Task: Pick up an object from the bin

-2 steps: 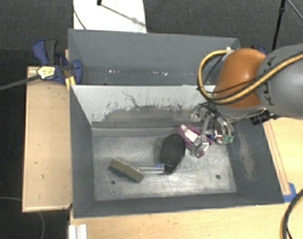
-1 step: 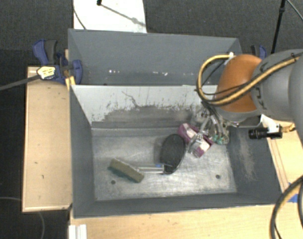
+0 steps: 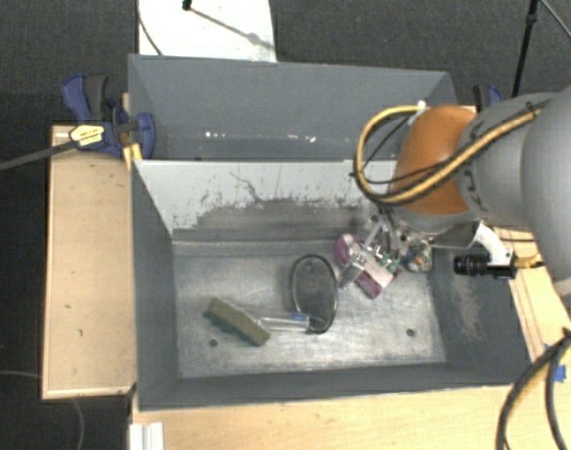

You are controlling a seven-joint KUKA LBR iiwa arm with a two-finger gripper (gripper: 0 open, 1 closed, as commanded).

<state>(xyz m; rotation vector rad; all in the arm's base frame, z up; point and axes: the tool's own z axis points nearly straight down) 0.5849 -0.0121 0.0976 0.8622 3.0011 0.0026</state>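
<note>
Pincer (image 3: pixel 386 251) low in the right half of the grey metal bin (image 3: pixel 266 195), tucked under the arm's orange cover (image 3: pixel 435 172) and its looped cables. Apart, together or clamped: cannot tell, since wrist hardware crowds that spot.

Nearest thing: a small purple-and-white object (image 3: pixel 358 270) on the bin floor, right at the pincer's tip and just off to its left and toward the near wall. Seems to touch or overlap the pincer in this view; whether gripped or only beside, not clear. Long axis on a diagonal, running from far-left to near-right, so probably best crossed by a grip set square to that line. Little sideways travel needed, judging by how close both sit; likely only a small correction leftward before closing.

Farther left, well clear of the pincer: a dark oval-rimmed thing (image 3: pixel 313 293) lying flat in the middle of the floor, with a bluish handle (image 3: pixel 290 322) pointing left from its near end. Beyond that handle, near the left-front corner, an olive-green block (image 3: pixel 236 322), long axis tilted slightly, just beside the handle's tip.

Count: one purple-and-white object, one oval-rimmed thing, one olive block. Three loose things, no heap, one pincer.
</note>
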